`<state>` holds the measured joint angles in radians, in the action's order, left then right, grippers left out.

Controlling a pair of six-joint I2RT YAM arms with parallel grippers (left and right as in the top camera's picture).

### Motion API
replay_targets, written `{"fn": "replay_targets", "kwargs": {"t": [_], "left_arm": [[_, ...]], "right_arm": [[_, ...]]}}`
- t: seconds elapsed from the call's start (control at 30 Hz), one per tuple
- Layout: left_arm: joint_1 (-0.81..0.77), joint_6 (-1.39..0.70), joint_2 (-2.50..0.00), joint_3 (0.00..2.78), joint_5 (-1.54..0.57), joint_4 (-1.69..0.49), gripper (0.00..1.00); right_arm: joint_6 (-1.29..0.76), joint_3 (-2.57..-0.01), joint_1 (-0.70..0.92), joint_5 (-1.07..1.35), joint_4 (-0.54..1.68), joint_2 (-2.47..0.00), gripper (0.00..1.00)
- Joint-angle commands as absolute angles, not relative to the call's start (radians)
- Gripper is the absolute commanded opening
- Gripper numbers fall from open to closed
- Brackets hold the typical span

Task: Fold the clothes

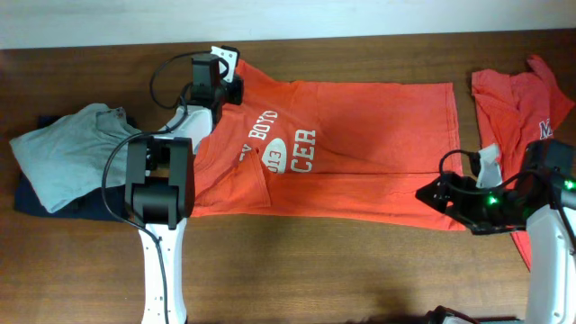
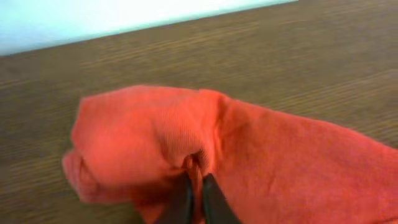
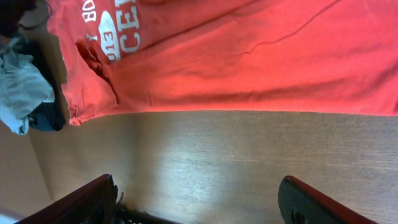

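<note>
An orange-red T-shirt (image 1: pixel 360 144) with white chest lettering lies spread flat across the table, collar end to the left. My left gripper (image 1: pixel 232 83) is at its far left corner by the sleeve. In the left wrist view this gripper (image 2: pixel 194 186) is shut on a raised pinch of the orange fabric (image 2: pixel 155 137). My right gripper (image 1: pixel 445 205) is at the shirt's near right corner. In the right wrist view it (image 3: pixel 199 205) stands open over bare wood, just short of the shirt's hem (image 3: pixel 249 109).
A second orange-red shirt (image 1: pixel 517 99) lies crumpled at the far right. A grey garment (image 1: pixel 63 148) rests on a dark blue one (image 1: pixel 31 202) at the left edge. The table's back edge meets a white wall (image 2: pixel 93 18).
</note>
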<state>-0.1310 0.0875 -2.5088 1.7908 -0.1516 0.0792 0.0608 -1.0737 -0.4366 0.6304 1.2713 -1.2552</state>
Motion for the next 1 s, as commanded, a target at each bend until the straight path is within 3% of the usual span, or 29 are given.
{"fn": "replay_targets", "kwargs": {"t": [0.0,0.17,0.33,0.4,0.43,0.53,0.67,0.83,0.97], "left_arm": [[-0.127,0.091,-2.503,1.898,-0.244,-0.09,0.0],[-0.122,0.091,-2.444,2.141,-0.24,-0.484,0.0],[-0.122,0.091,-2.415,2.215,-0.24,-0.687,0.01],[-0.122,0.091,-2.412,2.216,-0.24,-0.744,0.14],[-0.122,0.091,-2.412,2.216,-0.24,-0.775,0.15],[-0.122,0.091,-2.412,2.216,-0.24,-0.894,0.03],[-0.123,0.091,-2.411,2.216,-0.24,-1.052,0.03],[-0.123,0.091,-2.408,2.217,-0.24,-1.153,0.2],[-0.113,0.094,-2.36,2.303,-0.24,-1.122,0.42]], "right_arm": [[0.075,-1.065,-0.431,0.648,1.263,-1.24,0.86],[0.074,-1.065,-0.431,0.648,1.251,-1.24,0.86],[0.075,-1.065,-0.431,0.647,1.244,-1.24,0.86],[0.075,-1.065,-0.431,0.647,1.24,-1.24,0.86],[0.075,-1.065,-0.431,0.647,1.241,-1.24,0.86],[0.075,-1.065,-0.431,0.647,1.241,-1.24,0.86],[0.075,-1.065,-0.431,0.646,1.241,-1.24,0.87],[0.075,-1.065,-0.431,0.647,1.241,-1.24,0.87],[0.075,-1.065,-0.431,0.644,1.233,-1.24,0.87]]}}
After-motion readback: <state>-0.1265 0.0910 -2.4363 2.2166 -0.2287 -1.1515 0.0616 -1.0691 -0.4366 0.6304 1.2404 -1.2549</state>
